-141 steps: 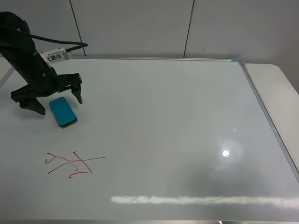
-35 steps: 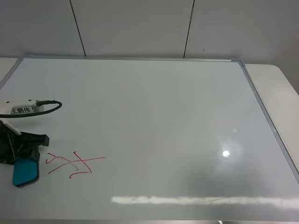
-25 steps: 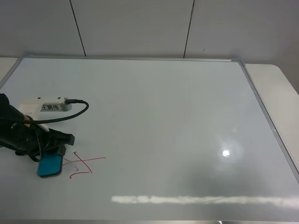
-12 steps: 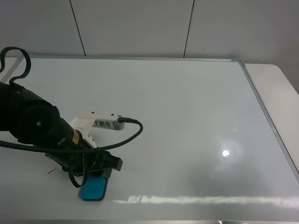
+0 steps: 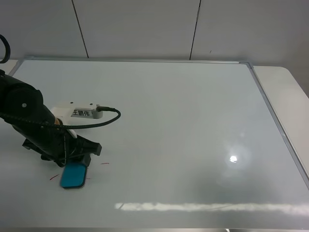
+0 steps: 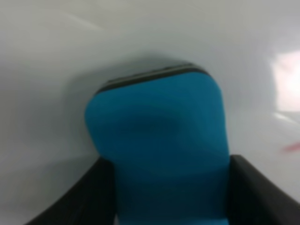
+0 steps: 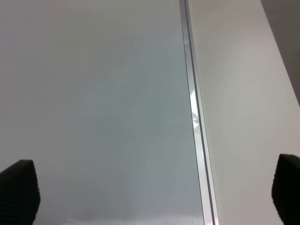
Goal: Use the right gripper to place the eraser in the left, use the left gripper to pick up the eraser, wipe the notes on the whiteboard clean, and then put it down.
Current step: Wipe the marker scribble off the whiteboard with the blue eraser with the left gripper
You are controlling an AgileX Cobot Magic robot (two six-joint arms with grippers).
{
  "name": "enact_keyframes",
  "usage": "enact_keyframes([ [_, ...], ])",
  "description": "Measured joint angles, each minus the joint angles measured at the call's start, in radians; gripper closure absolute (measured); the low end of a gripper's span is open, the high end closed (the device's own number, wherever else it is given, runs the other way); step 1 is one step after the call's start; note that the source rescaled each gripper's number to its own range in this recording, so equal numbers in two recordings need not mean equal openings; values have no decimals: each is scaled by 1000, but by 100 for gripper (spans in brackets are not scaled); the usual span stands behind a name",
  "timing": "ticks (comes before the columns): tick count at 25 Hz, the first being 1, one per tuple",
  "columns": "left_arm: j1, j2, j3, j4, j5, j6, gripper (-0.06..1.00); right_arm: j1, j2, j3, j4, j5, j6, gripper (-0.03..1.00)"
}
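Note:
The whiteboard (image 5: 183, 111) fills most of the high view. At its lower left my left gripper (image 5: 76, 163) is shut on the teal eraser (image 5: 73, 176) and presses it flat on the board. Of the red notes only short strokes show, one (image 5: 54, 177) left of the eraser and one (image 5: 105, 164) to its right. In the left wrist view the eraser (image 6: 159, 136) sits between two black fingers (image 6: 79, 201), and a red trace (image 6: 290, 147) lies beside it. My right gripper (image 7: 152, 192) stands open over bare board by the frame (image 7: 194, 117); it is outside the high view.
The left arm's white labelled box (image 5: 79, 111) and black cable (image 5: 104, 121) hang over the board above the eraser. A pale table surface (image 5: 289, 82) borders the board on the right. A bright light glare (image 5: 233, 158) sits at the lower right.
The left arm swept the eraser rightward over the red scribble, then back to the left. Most of the red strokes are gone. The right gripper's view shows no earlier frame.

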Motion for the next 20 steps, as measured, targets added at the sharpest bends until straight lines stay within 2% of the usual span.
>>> enact_keyframes([
  [5, 142, -3, 21, 113, -2, -32, 94, 0, 0, 0, 0, 0, 0, -3],
  [8, 232, -16, 63, 131, -43, -47, 94, 0, 0, 0, 0, 0, 0, -3],
  [10, 240, -28, 89, 131, -78, -53, 94, 0, 0, 0, 0, 0, 0, -3],
  [13, 226, -54, 141, 133, -153, -77, 94, 0, 0, 0, 0, 0, 0, -3],
  [15, 189, -82, 187, 140, -206, -103, 94, 0, 0, 0, 0, 0, 0, -3],
  [17, 126, -123, 226, 124, -210, -121, 94, 0, 0, 0, 0, 0, 0, -3],
  [20, 14, -181, 259, 57, -156, -144, 94, 0, 0, 0, 0, 0, 0, -3],
])
